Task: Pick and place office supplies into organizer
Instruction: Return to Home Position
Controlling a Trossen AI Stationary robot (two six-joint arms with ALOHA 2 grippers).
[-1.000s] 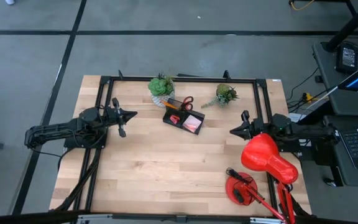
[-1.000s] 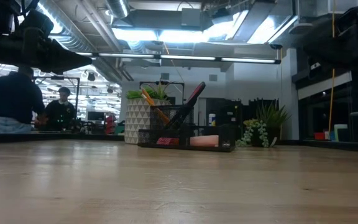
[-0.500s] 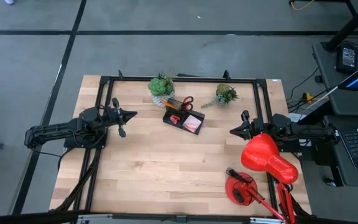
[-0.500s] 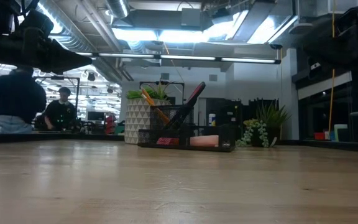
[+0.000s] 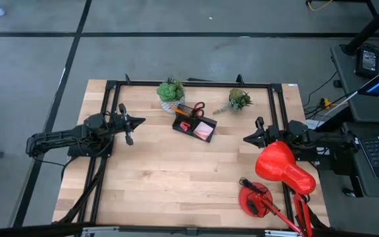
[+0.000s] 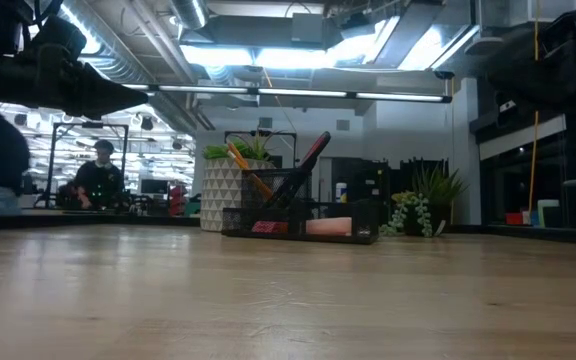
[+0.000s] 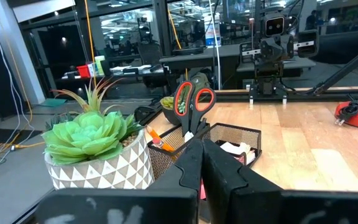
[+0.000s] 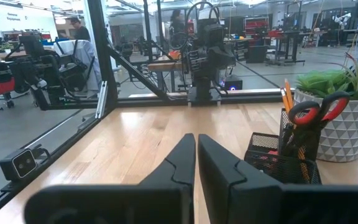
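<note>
The left claw [image 5: 139, 121] is hanging over the 9 o'clock side of the worktop [image 5: 156, 184], its fingers [image 7: 191, 163] pressed together and gripping nothing. The right claw [image 5: 245, 139] is waiting at the 3 o'clock side, likewise pressed together and empty, and both are pointing in toward the middle.

The black organizer [image 5: 188, 119] is sitting toward 12 o'clock from the worktop's centre, well apart from both claws. The red-handled scissors [image 5: 197, 108] are standing handles-up in its taller compartment, with an orange pencil [image 5: 182, 108] leaning beside them. The pink sticky-note pad [image 5: 204, 130] is lying in the low tray, and a small red eraser [image 5: 184, 125] is resting next to it.

A green plant [image 5: 170, 91] in a patterned white pot is standing at the organizer's 11 o'clock, a smaller plant [image 5: 238, 99] at its 2 o'clock. The red lamp [image 5: 283, 168] is occupying the 5 o'clock corner
</note>
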